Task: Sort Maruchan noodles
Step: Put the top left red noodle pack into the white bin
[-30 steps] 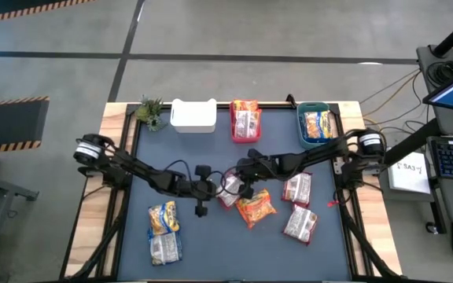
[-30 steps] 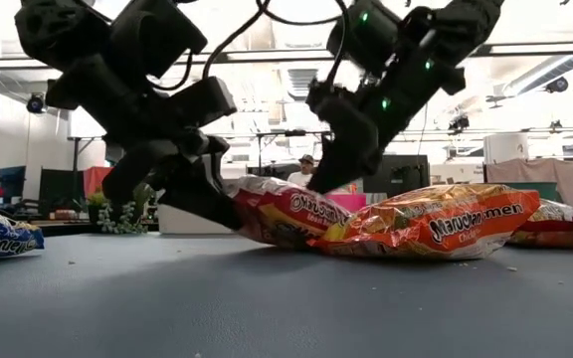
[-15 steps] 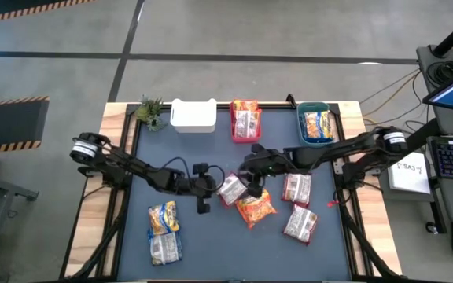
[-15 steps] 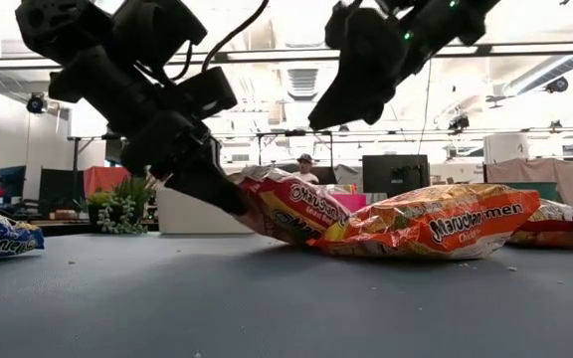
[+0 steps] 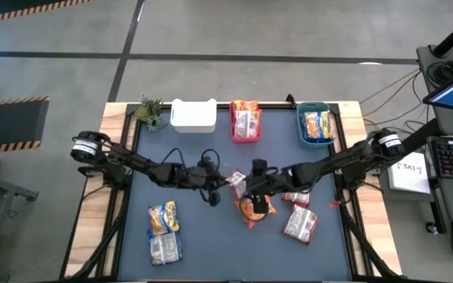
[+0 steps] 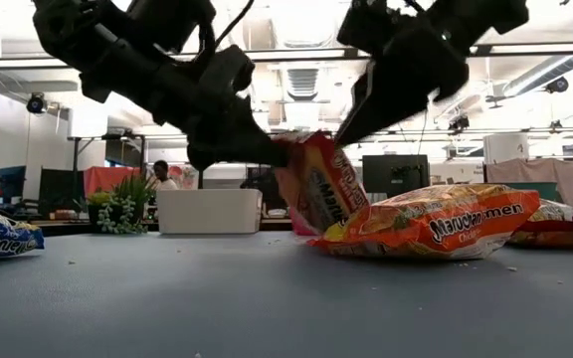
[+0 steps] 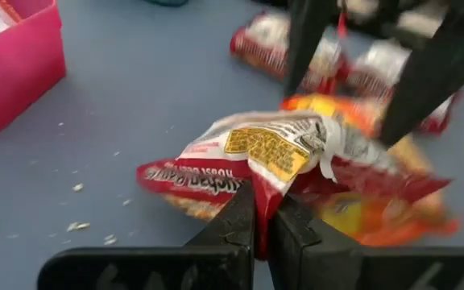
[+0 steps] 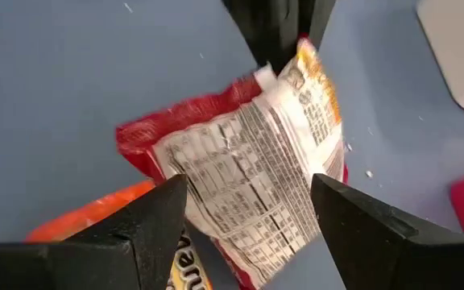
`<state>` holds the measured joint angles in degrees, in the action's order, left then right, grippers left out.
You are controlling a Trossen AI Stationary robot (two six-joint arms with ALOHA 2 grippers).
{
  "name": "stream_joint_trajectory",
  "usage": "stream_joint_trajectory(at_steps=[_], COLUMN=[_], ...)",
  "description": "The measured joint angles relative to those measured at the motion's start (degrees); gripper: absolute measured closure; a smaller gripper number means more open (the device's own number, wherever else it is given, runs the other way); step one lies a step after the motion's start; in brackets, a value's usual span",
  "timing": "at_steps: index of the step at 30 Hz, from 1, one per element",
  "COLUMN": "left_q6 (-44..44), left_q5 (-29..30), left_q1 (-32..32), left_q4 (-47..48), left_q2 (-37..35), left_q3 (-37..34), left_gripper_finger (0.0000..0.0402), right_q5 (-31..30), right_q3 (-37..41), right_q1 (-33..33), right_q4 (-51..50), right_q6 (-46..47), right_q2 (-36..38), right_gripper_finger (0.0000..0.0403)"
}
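Where the high view blurs them, the wrist views show the left gripper (image 7: 263, 211) pinching the red packet (image 7: 272, 157) (label upward), the right gripper (image 8: 248, 211) spread, with the same packet between its jaws.

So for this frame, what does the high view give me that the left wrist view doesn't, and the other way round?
Only the high view shows the whole layout: the white bin, the teal bin holding a packet, the plant, and two packets at the table's near-left.

Only the left wrist view shows the grip itself: the left gripper pinched shut on the edge of the red-and-white packet, plus crumbs on the mat.

Both show that packet lifted over the orange packet, the pink bin, and the right gripper around the packet.
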<state>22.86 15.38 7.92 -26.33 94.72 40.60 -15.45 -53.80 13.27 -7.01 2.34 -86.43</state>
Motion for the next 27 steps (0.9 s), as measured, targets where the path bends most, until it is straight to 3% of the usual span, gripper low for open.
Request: stream_joint_trajectory(at_steps=[9, 15, 22, 27], left_q6=[13.7, 19.7, 26.9, 28.4], left_q5=[0.6, 2.7, 5.9, 6.7], left_q1=[-0.1, 0.0, 0.0, 0.0], left_q4=[-1.3, -1.6, -2.2, -4.5], left_q2=[0.1, 0.1, 0.9, 0.9], left_q3=[0.0, 0.0, 0.0, 0.0], left_gripper_finger=[0.0401, 0.0401, 0.0401, 0.0401], right_q5=[-5.6, -6.2, -6.2, -6.1], right_q3=[0.0, 0.0, -2.8, -1.5], right_q1=[2.4, 2.4, 2.6, 4.2], right_q4=[-0.4, -1.0, -12.8, -10.9], right_q6=[7.7, 9.8, 11.1, 14.8], right_q2=[-0.8, -0.6, 3.9, 3.9], right_gripper_finger=[0.0151, 0.0158, 0.0163, 0.0164])
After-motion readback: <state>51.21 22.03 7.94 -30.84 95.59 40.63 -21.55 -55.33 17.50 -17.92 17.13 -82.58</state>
